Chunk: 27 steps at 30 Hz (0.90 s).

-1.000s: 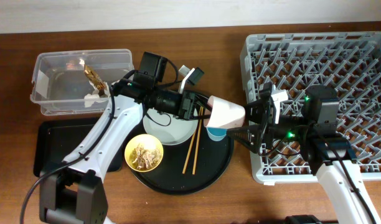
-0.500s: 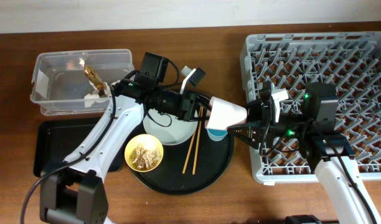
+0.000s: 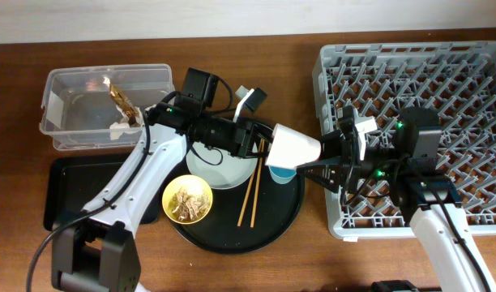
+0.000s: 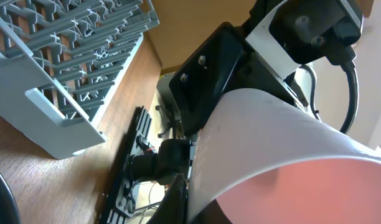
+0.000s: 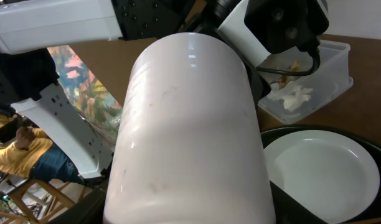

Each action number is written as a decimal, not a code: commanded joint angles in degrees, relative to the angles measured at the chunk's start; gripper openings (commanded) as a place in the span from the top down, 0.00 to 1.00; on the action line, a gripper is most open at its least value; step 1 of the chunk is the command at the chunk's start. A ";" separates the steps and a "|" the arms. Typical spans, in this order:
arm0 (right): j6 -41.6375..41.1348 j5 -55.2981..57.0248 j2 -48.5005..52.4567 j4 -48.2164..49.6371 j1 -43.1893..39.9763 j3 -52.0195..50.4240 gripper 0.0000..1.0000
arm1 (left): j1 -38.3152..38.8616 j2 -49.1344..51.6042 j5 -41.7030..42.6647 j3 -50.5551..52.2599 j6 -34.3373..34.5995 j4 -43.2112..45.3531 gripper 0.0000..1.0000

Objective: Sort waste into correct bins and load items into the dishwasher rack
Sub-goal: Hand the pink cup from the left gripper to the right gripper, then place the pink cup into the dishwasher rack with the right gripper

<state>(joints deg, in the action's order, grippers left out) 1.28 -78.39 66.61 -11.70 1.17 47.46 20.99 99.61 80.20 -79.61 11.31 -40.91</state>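
Note:
A small pink cup (image 3: pixel 295 146) hangs on its side above the round black tray, between both grippers. My left gripper (image 3: pixel 262 139) is shut on its rim; the left wrist view shows the pink inside (image 4: pixel 302 193) beside my finger (image 4: pixel 197 208). My right gripper (image 3: pixel 327 148) is closing round its base, and the cup (image 5: pixel 190 124) fills the right wrist view. On the tray sit the pale plate (image 3: pixel 220 166), the yellow bowl (image 3: pixel 188 200) with food scraps, the light-blue cup (image 3: pixel 282 173) and the chopsticks (image 3: pixel 252 191).
The grey dishwasher rack (image 3: pixel 442 73) fills the right side. The clear tub (image 3: pixel 70 97) at the far left holds a brown-gold wrapper (image 3: pixel 122 101) and white tissue (image 3: pixel 120 128). The shallow black tray (image 3: pixel 66 191) lies in front of it. The round black tray (image 3: pixel 272 219) is in the middle.
The pink cup has shifted very slightly to the right and tilted a little between the grippers. Both arms have barely moved.

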 commanded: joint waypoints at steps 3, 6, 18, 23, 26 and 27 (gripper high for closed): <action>-0.22 -1.57 0.15 0.17 0.33 0.76 0.42 | 0.39 0.09 -6.97 -0.24 -0.70 -0.31 0.62; -0.33 -1.29 0.13 -0.09 0.33 0.76 0.42 | 0.26 0.09 -13.27 -0.24 -0.70 -1.88 0.39; -3.23 28.55 -1.16 -16.39 0.33 2.45 0.46 | -14.29 -7.54 -45.99 -0.26 -2.23 -14.58 0.23; -3.72 66.29 -1.64 -44.02 0.26 20.13 0.50 | -16.72 -9.66 -55.69 -0.26 -2.23 -18.91 0.23; -5.20 78.01 -0.94 -51.32 -2.38 29.00 0.50 | -16.68 -9.66 -55.87 -0.26 -2.23 -18.97 0.22; -5.18 78.97 -0.42 -52.74 -4.20 31.12 0.50 | -16.68 -9.66 -55.87 -0.26 -2.23 -18.95 0.22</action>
<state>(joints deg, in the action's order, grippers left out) -3.01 -12.14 65.67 -62.35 0.23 73.34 4.51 90.65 26.35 -79.72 10.04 -59.81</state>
